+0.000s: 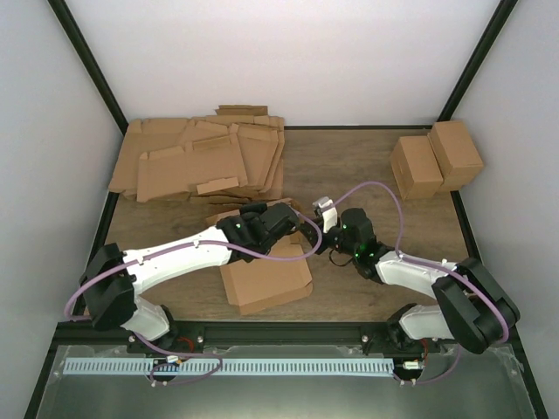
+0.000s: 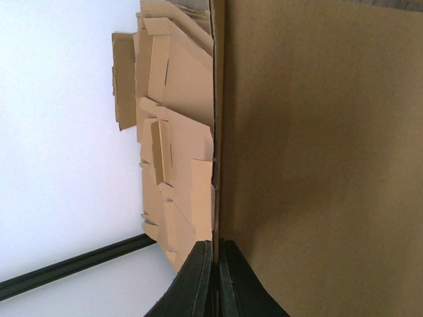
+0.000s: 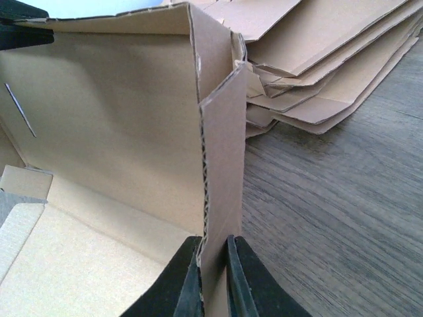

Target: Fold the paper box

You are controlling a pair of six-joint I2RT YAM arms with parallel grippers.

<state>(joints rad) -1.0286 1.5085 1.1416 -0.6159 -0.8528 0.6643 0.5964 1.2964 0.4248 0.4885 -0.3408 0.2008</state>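
Jaws of the left gripper [image 2: 215,246] were clamped on a thin wall edge of the paper box [image 1: 266,284], which lay near-centre on the surface [image 1: 367,166], and those of the right gripper [image 3: 213,241] pinched its upright side flap. Folding well probably called for steady grips and a square crease, clear of the stacked sheets [image 1: 201,161] behind.

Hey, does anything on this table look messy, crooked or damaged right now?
Only the pile of flat brown cardboard sheets at the far left: it is fanned out unevenly, edges not squared. The half-folded brown paper box and the two closed brown cartons show no visible damage.
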